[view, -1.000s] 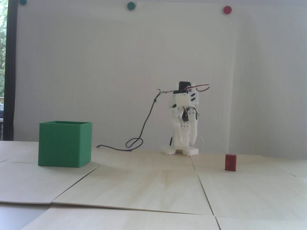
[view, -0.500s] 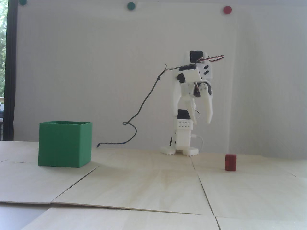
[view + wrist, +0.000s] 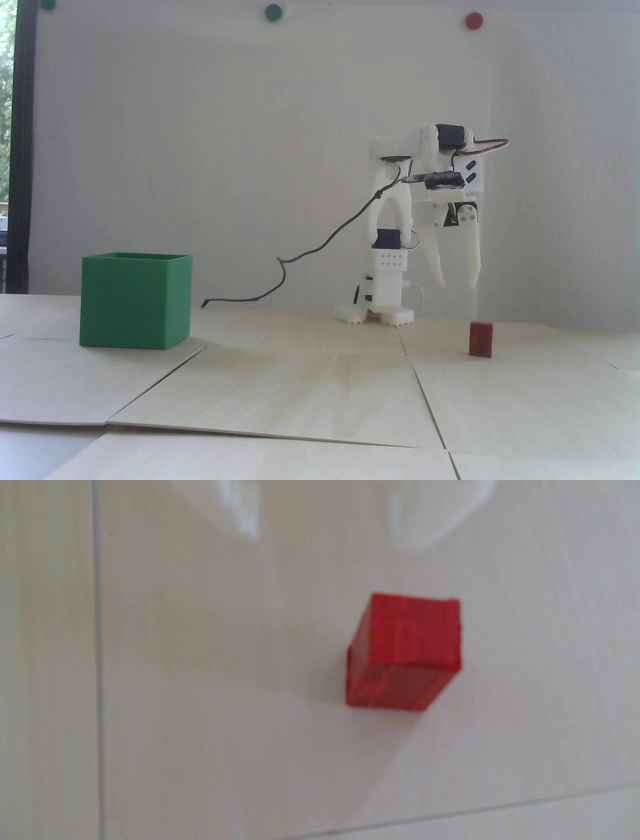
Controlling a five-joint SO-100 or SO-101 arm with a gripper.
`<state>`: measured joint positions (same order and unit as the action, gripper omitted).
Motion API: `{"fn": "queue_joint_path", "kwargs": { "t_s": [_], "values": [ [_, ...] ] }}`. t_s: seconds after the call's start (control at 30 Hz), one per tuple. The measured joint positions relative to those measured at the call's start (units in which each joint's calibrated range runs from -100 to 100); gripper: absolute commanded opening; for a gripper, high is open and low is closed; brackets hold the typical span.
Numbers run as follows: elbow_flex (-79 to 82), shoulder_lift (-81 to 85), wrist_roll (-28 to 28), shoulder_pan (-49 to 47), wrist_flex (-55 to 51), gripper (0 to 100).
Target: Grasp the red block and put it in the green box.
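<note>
Gripper held open above the red block

Fingers of the gripper [image 3: 456, 286] are seen spread apart and pointing down in the fixed view, with nothing between them. The tips are held in the air, above the red block [image 3: 481, 339] and slightly to its left, clear of it. The block is stood upright on the pale wooden table [image 3: 310, 390], at the right of the scene and nearer than the arm's base [image 3: 374, 314].

The green box [image 3: 135, 301] is placed on the table at the far left, well apart from both block and arm, its open top facing up. A dark cable [image 3: 320, 245] is draped from the arm down to the table between the box and the base.

From the wrist view, the red block [image 3: 405, 651] is shown from above, right of centre, resting on the table [image 3: 207, 687]. Two blurred white fingertips [image 3: 242, 511] are visible at the upper edge, set apart and not touching the block.
</note>
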<state>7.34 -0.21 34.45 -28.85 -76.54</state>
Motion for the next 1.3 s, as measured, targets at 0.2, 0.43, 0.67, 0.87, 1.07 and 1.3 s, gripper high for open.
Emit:
{"fn": "queue_joint_path", "kwargs": {
  "t_s": [0.2, 0.43, 0.67, 0.87, 1.07, 1.3],
  "values": [
    [-3.13, -2.57, 0.0, -1.6, 0.0, 13],
    [-3.31, -2.66, 0.0, -3.82, 0.0, 13],
    [-4.12, -6.72, 0.0, -3.82, 0.0, 14],
    [-5.82, -7.97, 0.0, -2.75, 0.0, 23],
    [-5.82, -7.97, 0.0, -2.67, 0.0, 24],
    [-5.82, -7.97, 0.0, -2.37, 0.0, 24]
  ]
}}
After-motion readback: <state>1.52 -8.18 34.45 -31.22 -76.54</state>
